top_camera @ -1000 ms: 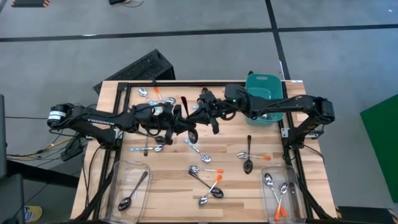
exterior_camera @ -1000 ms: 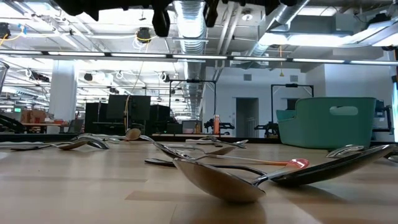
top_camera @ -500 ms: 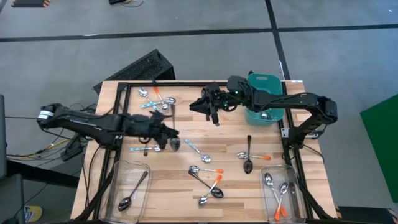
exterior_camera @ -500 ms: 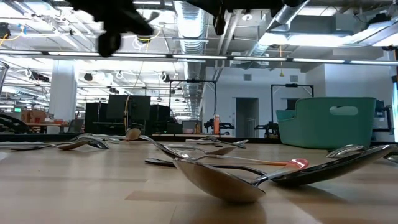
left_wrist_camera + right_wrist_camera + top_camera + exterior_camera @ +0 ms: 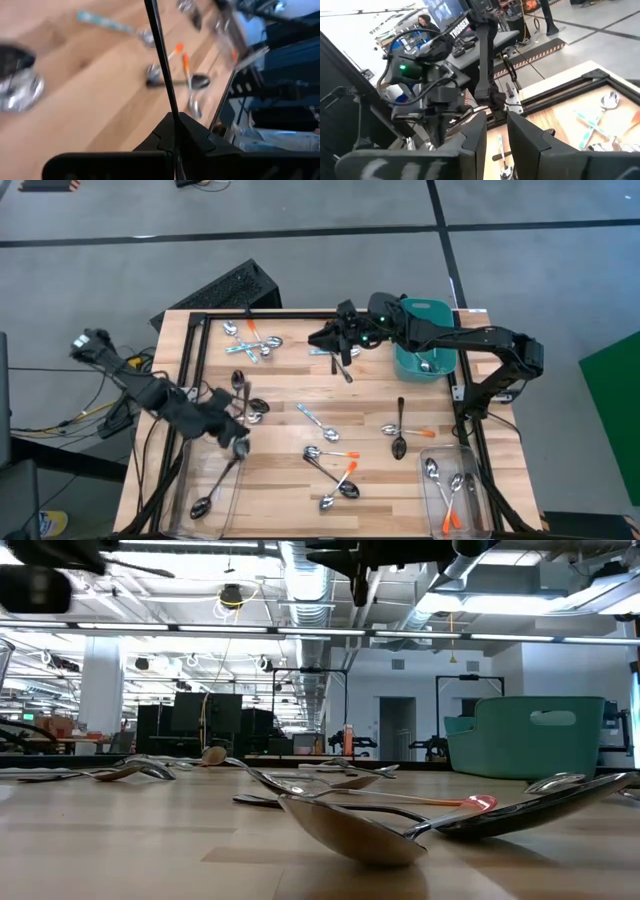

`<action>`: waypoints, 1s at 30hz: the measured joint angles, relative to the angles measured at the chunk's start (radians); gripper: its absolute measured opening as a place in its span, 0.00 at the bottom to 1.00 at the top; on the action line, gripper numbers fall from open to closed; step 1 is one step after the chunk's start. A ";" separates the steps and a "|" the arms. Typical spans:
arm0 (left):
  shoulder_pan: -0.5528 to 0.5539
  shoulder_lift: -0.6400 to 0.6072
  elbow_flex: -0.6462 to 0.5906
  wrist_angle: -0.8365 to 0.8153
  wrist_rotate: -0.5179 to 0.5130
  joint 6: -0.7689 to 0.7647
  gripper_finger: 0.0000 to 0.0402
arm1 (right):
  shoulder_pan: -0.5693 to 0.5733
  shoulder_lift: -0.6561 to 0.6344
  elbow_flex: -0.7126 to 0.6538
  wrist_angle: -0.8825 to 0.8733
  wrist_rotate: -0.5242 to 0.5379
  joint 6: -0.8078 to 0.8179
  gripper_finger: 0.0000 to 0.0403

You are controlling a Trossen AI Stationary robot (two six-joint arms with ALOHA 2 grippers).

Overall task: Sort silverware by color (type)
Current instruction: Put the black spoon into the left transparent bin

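My left gripper (image 5: pixel 237 442) hangs over the far end of the left clear bin (image 5: pixel 190 470), shut on a dark-handled spoon (image 5: pixel 160 60). Its thin handle runs across the fingertips, and the bowl is cut off in the left wrist view. My right gripper (image 5: pixel 318 340) floats level above the table's far middle, pointing left. It is open, with nothing between its fingers (image 5: pixel 476 137). Several spoons with orange (image 5: pixel 346 471), light blue (image 5: pixel 313 418) or dark (image 5: pixel 399 428) handles lie flat on the wood. My left gripper pinches the dark spoon low on its handle (image 5: pixel 173 116), near the bowl, between its two shut fingers. The handle runs across the line of the fingers. The spoon is lifted clear of the table.
A teal tub (image 5: pixel 425 340) stands at the far right behind my right arm. The left bin holds one dark spoon (image 5: pixel 212 490). The right clear bin (image 5: pixel 478 492) holds orange-handled spoons. A black frame (image 5: pixel 300 314) borders the table's far edge.
My left gripper has swung from the table's middle toward its near left corner and over the left bin. It rolled as it went and carried the dark spoon along. My right gripper has drawn back a little toward the far edge.
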 joint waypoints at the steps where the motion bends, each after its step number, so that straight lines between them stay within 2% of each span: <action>1: -0.036 0.002 0.000 -0.014 -0.009 -0.046 0.00 | 0.001 0.000 0.000 -0.007 -0.001 0.000 0.26; 6: -0.192 0.002 0.000 -0.070 -0.056 -0.234 0.00 | 0.002 0.000 0.000 -0.023 -0.003 0.000 0.26; 12: -0.316 0.002 0.000 -0.097 -0.043 -0.366 0.00 | -0.002 0.000 0.000 -0.023 -0.003 0.000 0.26; 20: -0.383 0.015 0.000 -0.118 0.133 -0.492 0.00 | 0.004 0.001 -0.001 -0.042 0.002 0.000 0.26; 26: -0.430 0.080 0.000 -0.117 0.249 -0.535 0.00 | 0.022 0.005 -0.001 -0.107 0.029 -0.001 0.26; 30: -0.446 0.173 0.000 -0.099 0.421 -0.569 0.00 | 0.034 0.005 -0.001 -0.162 0.032 -0.001 0.26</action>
